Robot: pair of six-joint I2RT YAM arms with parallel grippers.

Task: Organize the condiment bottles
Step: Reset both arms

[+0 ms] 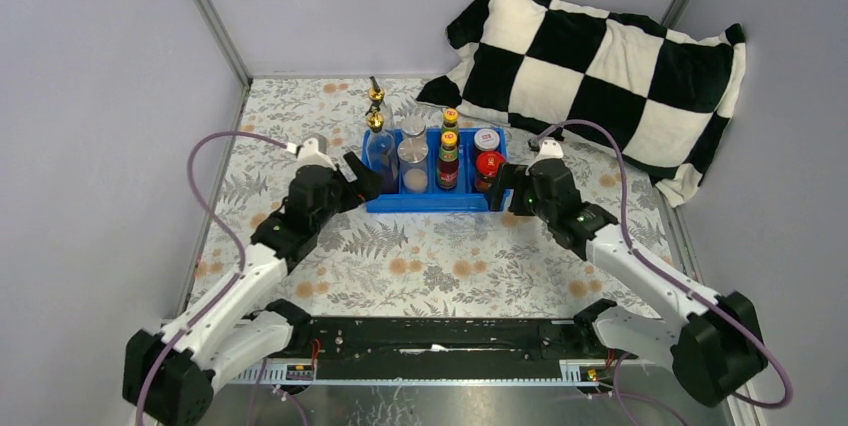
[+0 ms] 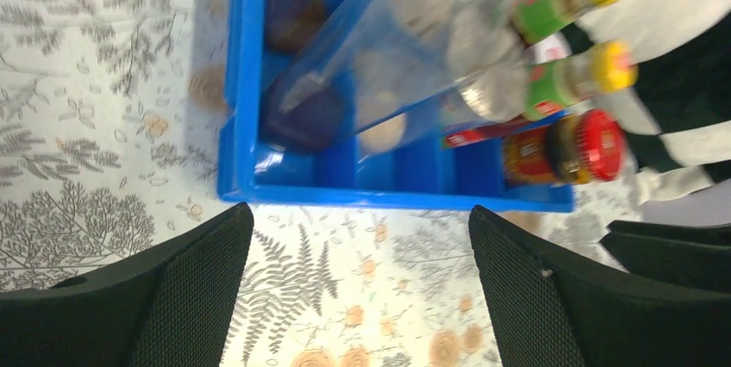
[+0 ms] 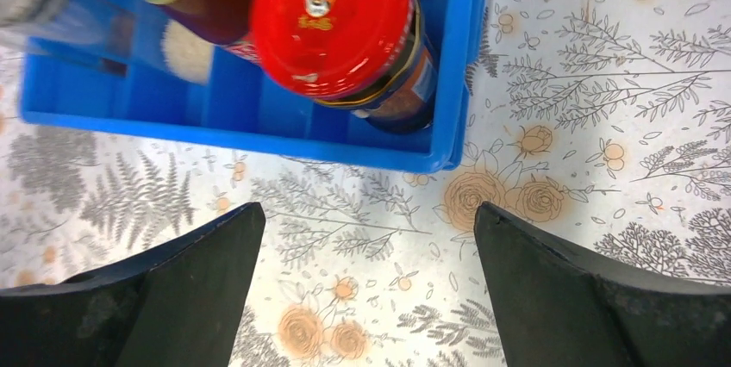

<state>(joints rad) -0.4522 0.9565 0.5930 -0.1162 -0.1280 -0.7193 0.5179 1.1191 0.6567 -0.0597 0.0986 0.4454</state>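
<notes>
Bottles racked, task seemingly near done
The condiment bottles (image 1: 447, 164) all stand in the blue tray (image 1: 430, 203) on the worktop (image 1: 420, 256). The left fingers (image 2: 198, 281) and right fingers (image 3: 552, 289) are spread apart (both empty).

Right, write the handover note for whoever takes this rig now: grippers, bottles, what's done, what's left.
Grippers: the left gripper is open and empty, just off the left end of the blue tray. The right gripper is open and empty at the tray's right end.
Bottles: all in view stand in the tray. From left to right: gold-spouted bottles, silver-lidded shakers, yellow-capped sauce bottles, one red-lidded and one white-lidded jar.
Done: sorting looks complete, with like kinds together.
Left: probably only backing both arms away without knocking the tray.
</notes>
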